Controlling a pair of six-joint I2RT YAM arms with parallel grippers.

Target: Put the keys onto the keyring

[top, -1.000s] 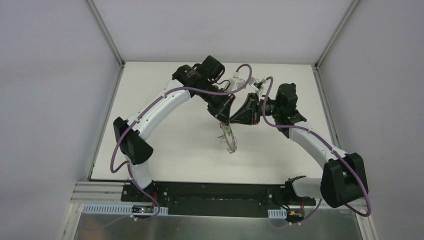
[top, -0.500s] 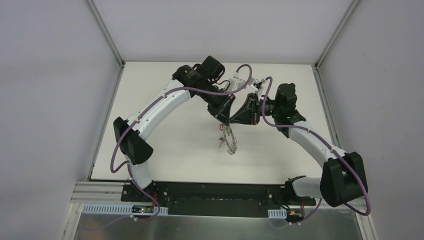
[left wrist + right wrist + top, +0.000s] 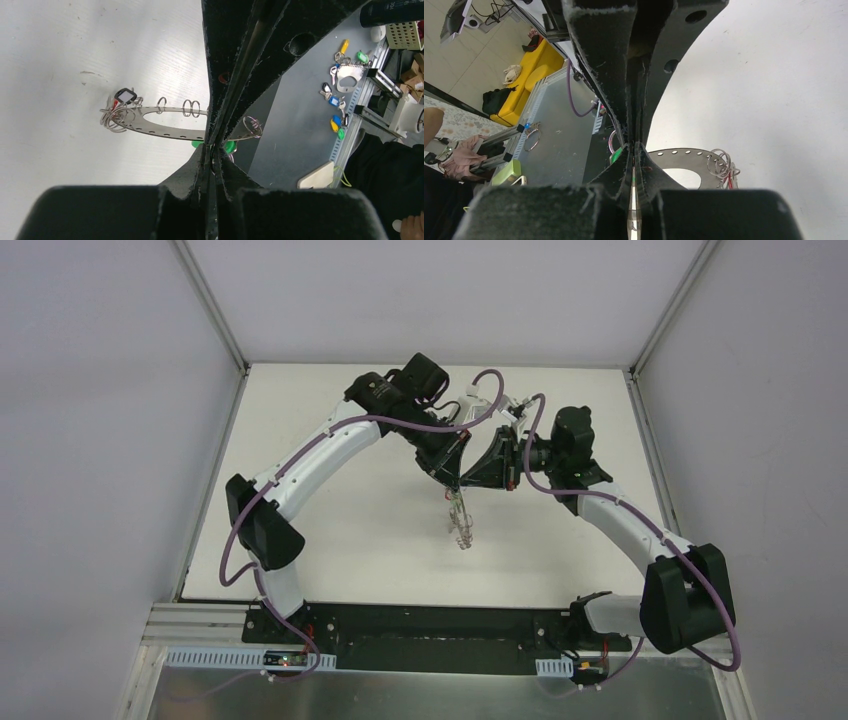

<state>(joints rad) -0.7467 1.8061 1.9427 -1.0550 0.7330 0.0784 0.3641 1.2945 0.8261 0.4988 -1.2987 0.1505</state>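
Hanging in the air over the white tabletop [image 3: 380,530], the large flat grey metal keyring [image 3: 460,523] with its wide oval hole sat just below the two meeting grippers, near the middle of the table. Small wire loops stood along its rim. A tiny key with a dark plastic head [image 3: 125,95] clung to a cluster of loops at the ring's free end. A green plastic key head [image 3: 230,147] showed at the clamped end, right against the fingertips.

The left gripper [image 3: 212,146] was nearly closed across the ring's flat band, which ran in on one side of the fingers and came out on the other. The right gripper [image 3: 631,148] was fully closed, its tips at the ring's rim beside the green head. Whether it pinched the ring, the key or nothing could not be told.

Beyond the table edge, in the left wrist view, lay a grey bench surface [image 3: 300,125] with loose keys [image 3: 334,101] scattered on it, their tags yellow, green and blue. At the top corner of that view stood a pale mesh basket [image 3: 406,35]; its contents could not be made out.
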